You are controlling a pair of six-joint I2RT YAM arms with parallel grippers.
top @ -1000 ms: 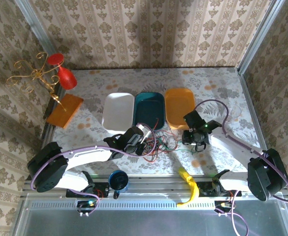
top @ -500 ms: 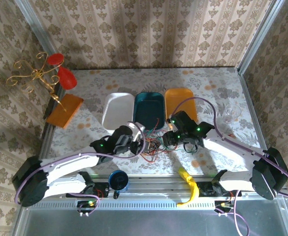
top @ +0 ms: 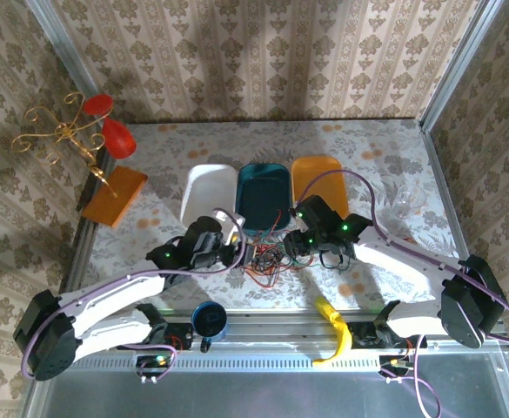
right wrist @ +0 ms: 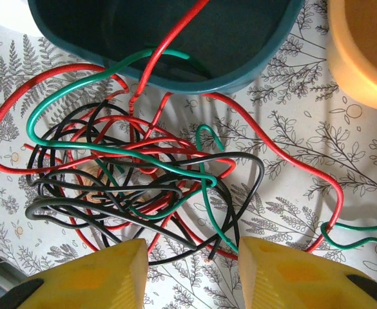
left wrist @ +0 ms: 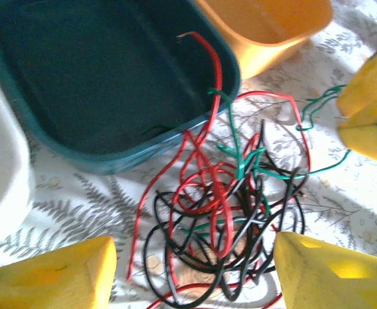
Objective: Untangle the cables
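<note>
Left claw has been drawn back, opened wide (empty); right claw is parted narrowly; cables are left tangled.

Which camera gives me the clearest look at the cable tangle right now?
Right wrist: the cables sit sharp and nearly whole, individual red, black and green strands traceable. Left wrist shows them blurrier, the bottom cropped. Top external shows them as a small distant knot.

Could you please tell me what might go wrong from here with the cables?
A red wire lies over the rim of the teal tub, so pulling could drag the tub. Red, black and green cables are interwoven; the open left gripper or right gripper may pinch several strands and tighten the knot.
</note>
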